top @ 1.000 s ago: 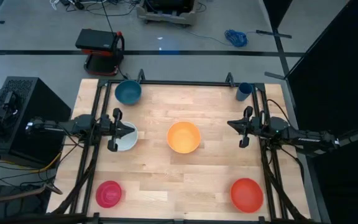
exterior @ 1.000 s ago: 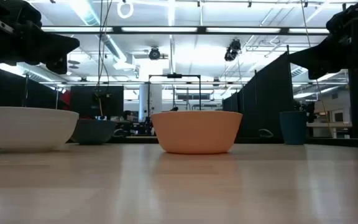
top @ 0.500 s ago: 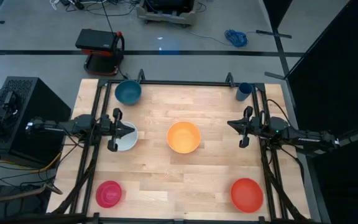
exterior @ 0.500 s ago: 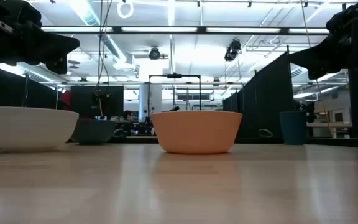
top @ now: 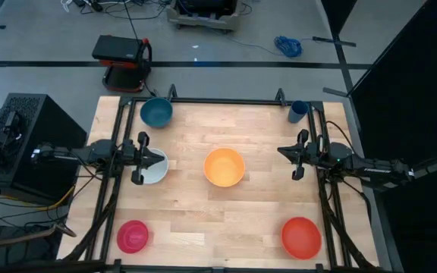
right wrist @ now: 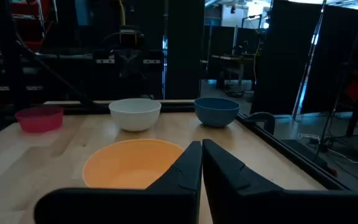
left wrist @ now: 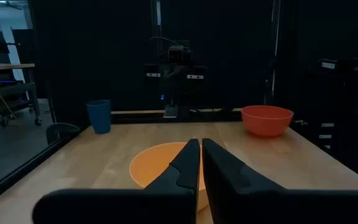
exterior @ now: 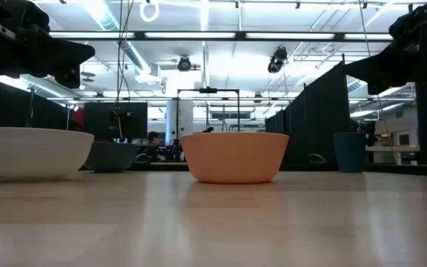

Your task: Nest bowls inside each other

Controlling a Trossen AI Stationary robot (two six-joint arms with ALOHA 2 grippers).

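Observation:
An orange bowl (top: 224, 167) stands upright at the table's middle. A white bowl (top: 153, 168) sits at the left, partly under my left gripper (top: 163, 158). A teal-blue bowl (top: 156, 112) is at the far left corner, a magenta-pink bowl (top: 133, 236) at the near left, a red bowl (top: 301, 236) at the near right. All rest on their bases. My left gripper (left wrist: 201, 149) hangs shut above the white bowl, pointing level at the orange bowl (left wrist: 160, 171). My right gripper (top: 281, 151) (right wrist: 201, 150) hangs shut at the right edge, pointing at the orange bowl (right wrist: 132, 163).
A blue cup (top: 297, 111) stands at the far right corner. Black frame rails (top: 226, 101) run along the table's far, left and right edges. Bare wood lies between the bowls.

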